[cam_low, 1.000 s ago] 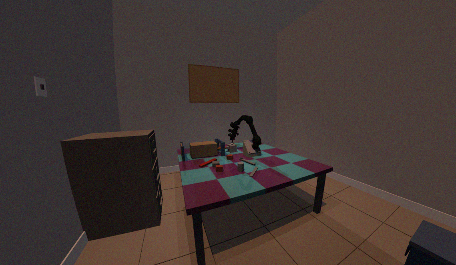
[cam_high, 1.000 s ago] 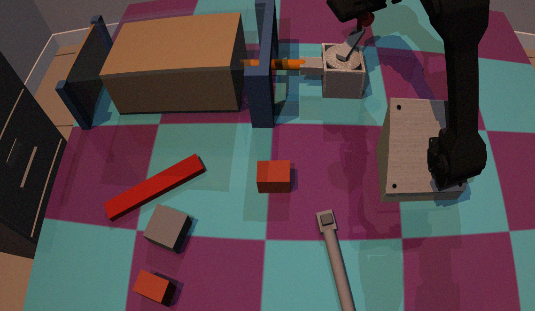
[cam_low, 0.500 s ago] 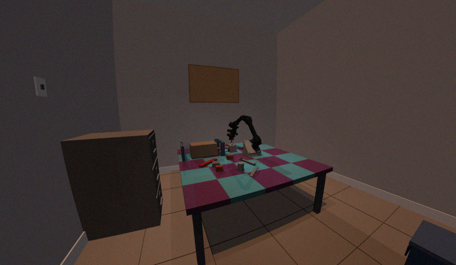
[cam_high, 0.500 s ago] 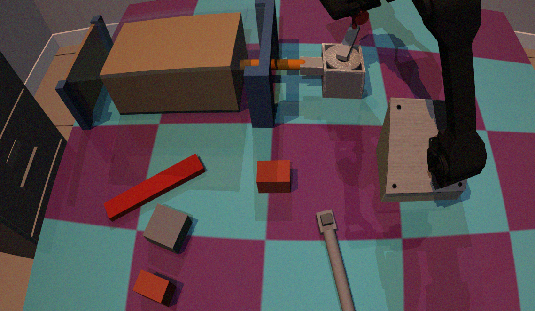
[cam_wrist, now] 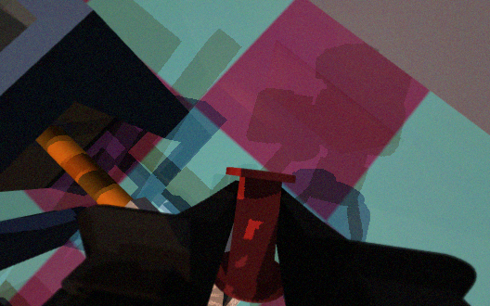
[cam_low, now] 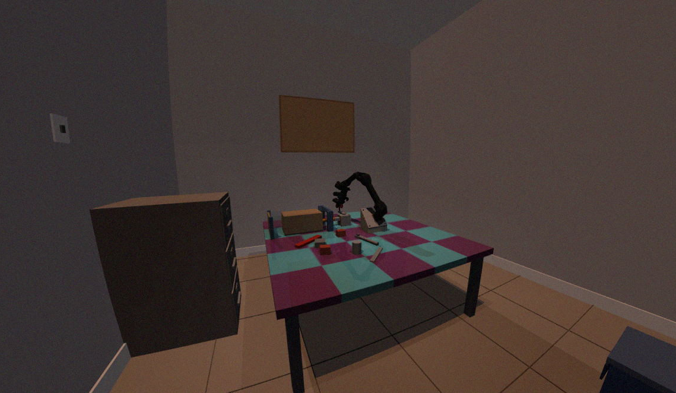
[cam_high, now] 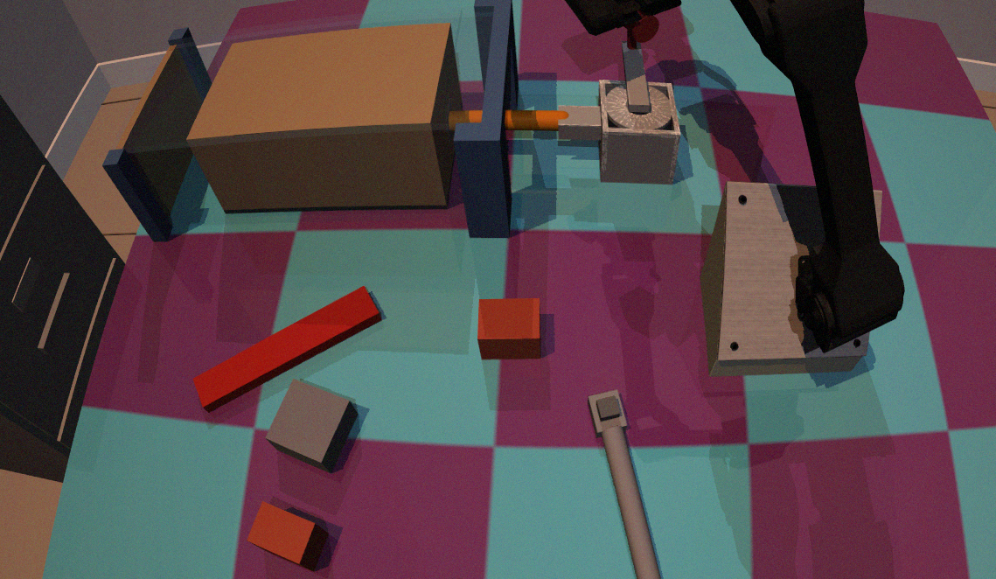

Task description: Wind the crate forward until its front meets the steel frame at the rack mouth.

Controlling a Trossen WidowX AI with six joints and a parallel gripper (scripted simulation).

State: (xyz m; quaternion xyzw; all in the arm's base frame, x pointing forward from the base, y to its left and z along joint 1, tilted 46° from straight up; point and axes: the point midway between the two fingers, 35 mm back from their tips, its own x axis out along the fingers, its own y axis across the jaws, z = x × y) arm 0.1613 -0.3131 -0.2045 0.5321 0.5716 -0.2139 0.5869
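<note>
Jaws clamp the red knob [cam_wrist: 257, 218] of the winch handle [cam_high: 637, 85], whose arm runs from the winch [cam_high: 638, 129] hub toward 12 o'clock. Crate [cam_high: 327, 115] lies at 9 o'clock, front seemingly just short of the steel frame [cam_high: 488, 122].

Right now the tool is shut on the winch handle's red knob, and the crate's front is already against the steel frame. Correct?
Not quite. The tool is shut on the red knob, but the top view shows a gap between the crate and the steel frame.
</note>
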